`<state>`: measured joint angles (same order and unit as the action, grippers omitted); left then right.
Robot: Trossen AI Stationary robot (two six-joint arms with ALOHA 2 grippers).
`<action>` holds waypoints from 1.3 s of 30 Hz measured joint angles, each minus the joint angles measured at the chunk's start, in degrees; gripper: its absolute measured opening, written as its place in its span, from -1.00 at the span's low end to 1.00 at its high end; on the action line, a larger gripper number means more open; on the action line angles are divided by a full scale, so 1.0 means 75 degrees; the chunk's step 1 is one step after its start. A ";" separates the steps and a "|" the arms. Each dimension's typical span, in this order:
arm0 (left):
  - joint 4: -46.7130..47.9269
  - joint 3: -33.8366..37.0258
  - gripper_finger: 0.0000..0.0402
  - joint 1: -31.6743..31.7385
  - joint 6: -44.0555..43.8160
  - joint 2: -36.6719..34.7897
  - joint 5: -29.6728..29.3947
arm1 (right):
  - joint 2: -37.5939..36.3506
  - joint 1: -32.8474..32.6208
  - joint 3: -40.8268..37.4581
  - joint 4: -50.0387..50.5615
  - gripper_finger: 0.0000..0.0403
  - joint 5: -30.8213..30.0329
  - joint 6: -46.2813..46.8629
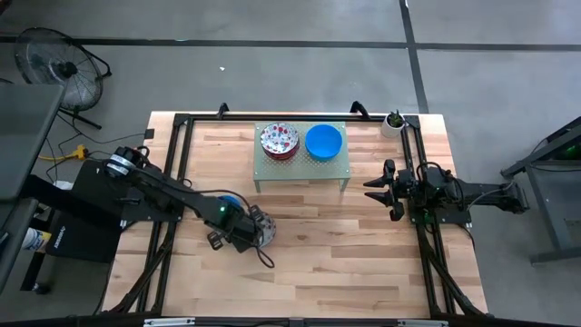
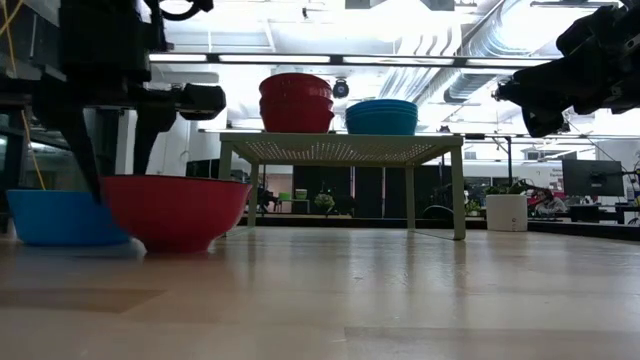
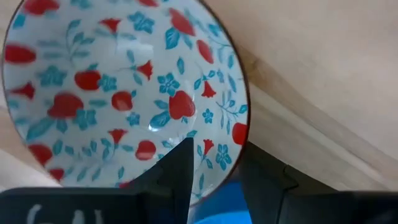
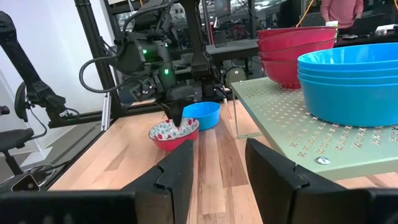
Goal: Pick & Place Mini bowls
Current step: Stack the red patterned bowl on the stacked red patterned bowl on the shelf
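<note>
One floral mini bowl (image 3: 124,93) on the table, rim between left claw's open fingers.

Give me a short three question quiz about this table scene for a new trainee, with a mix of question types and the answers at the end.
1. True or false: the left tool grips the rim of the floral bowl.
2. What sits on the green stand? A) two stacks of bowls B) one plate C) nothing
3. Fill in: beside the floral bowl on the table lies a ___ bowl.

Key: 1 false; 2 A, a red-sided stack and a blue stack; 3 blue. The right tool waits open near the stand.
</note>
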<state>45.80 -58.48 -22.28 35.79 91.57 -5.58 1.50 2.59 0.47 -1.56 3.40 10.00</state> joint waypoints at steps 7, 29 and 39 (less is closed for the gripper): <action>-0.0069 0.0001 -0.43 -0.0001 -0.0003 0.0000 -0.0007 | 0.0000 0.0001 0.0000 -0.0001 -0.34 0.0000 0.0003; -0.0259 0.0003 -0.71 0.0017 0.0164 0.0000 0.0187 | 0.0000 0.0003 0.0000 0.0000 -0.34 0.0000 0.0003; -0.0376 -0.0015 -0.95 0.0014 0.0128 0.0026 0.0264 | 0.0000 0.0001 0.0000 0.0000 -0.34 0.0000 0.0003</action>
<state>42.98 -58.59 -22.18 36.74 91.77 -3.60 1.50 2.60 0.47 -1.56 3.40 10.02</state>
